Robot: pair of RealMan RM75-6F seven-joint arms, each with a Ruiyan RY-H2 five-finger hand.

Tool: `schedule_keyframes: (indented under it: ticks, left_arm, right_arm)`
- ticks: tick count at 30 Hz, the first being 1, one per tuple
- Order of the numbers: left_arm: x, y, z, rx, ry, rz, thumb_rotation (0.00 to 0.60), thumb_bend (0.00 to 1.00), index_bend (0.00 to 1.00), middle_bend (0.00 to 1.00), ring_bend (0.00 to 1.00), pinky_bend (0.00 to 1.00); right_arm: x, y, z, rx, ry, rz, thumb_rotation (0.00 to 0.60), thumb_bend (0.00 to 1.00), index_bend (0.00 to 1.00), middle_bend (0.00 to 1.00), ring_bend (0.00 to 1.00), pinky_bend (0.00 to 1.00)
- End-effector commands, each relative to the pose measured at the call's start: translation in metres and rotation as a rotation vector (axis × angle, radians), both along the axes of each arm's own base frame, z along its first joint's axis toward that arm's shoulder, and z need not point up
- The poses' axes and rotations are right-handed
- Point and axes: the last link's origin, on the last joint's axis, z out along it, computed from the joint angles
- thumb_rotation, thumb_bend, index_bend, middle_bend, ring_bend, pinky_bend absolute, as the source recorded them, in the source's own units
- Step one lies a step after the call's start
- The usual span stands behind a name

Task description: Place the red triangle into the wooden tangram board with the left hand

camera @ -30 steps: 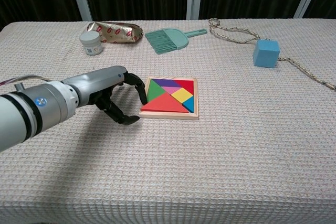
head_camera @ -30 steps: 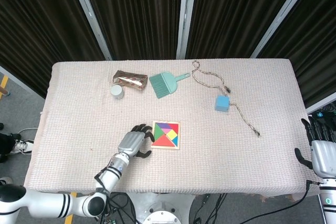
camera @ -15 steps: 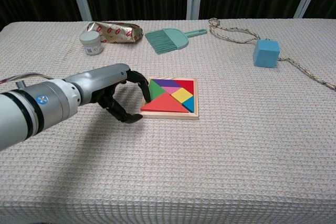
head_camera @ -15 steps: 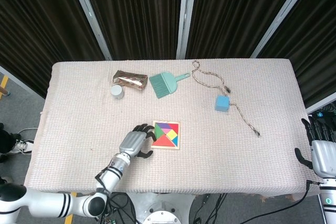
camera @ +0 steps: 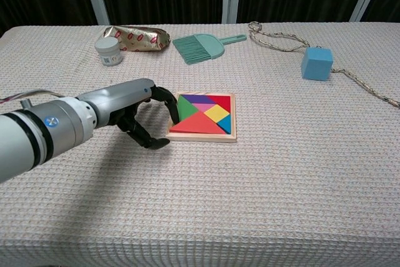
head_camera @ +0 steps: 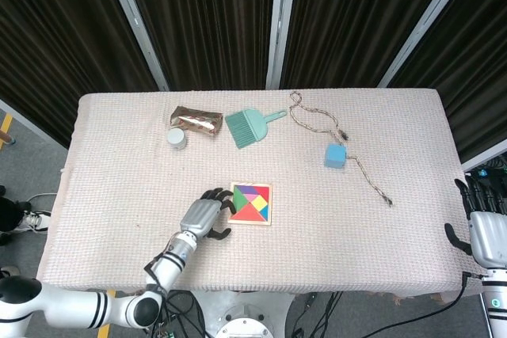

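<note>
The wooden tangram board lies at the table's front middle, filled with coloured pieces. The red triangle lies in its front left part. My left hand sits just left of the board, palm down. Its curled fingers reach the board's left edge and its thumb hangs low near the front left corner. It holds nothing. My right hand hangs off the table's right edge with its fingers apart, seen only in the head view.
At the back left stand a small white jar and a shiny foil packet. A teal brush lies back centre. A blue cube on a rope lies at the back right.
My left hand has edged slightly toward the board's left side. The red triangle's left tip, which stuck out a little, has shifted right but still rests on the frame's left edge. The right hand is still.
</note>
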Motion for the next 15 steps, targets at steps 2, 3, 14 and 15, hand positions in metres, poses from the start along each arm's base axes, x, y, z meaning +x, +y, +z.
schedule_keyframes:
  ticks: [2, 3, 14, 15]
  left_arm:
    - [0.002, -0.001, -0.001, -0.002, -0.002, -0.006, 0.6, 0.3, 0.37, 0.11, 0.0, 0.09]
    - [0.003, -0.001, -0.002, -0.002, -0.004, -0.007, 0.6, 0.3, 0.37, 0.11, 0.0, 0.09]
    - [0.0, 0.003, 0.007, 0.03, -0.009, 0.003, 0.6, 0.31, 0.36, 0.11, 0.0, 0.09]
    - [-0.002, 0.005, 0.012, 0.051, -0.007, 0.003, 0.6, 0.31, 0.36, 0.11, 0.0, 0.09]
  right_arm:
    - [-0.001, 0.0, 0.0, -0.001, -0.001, -0.002, 0.6, 0.26, 0.0, 0.0, 0.0, 0.0]
    - [-0.001, 0.0, 0.0, -0.001, -0.001, -0.003, 0.6, 0.26, 0.0, 0.0, 0.0, 0.0]
    - [-0.001, 0.0, 0.001, -0.003, -0.001, 0.0, 0.6, 0.26, 0.0, 0.0, 0.0, 0.0]
    - [0.0, 0.0, 0.001, -0.003, -0.001, 0.001, 0.6, 0.26, 0.0, 0.0, 0.0, 0.0]
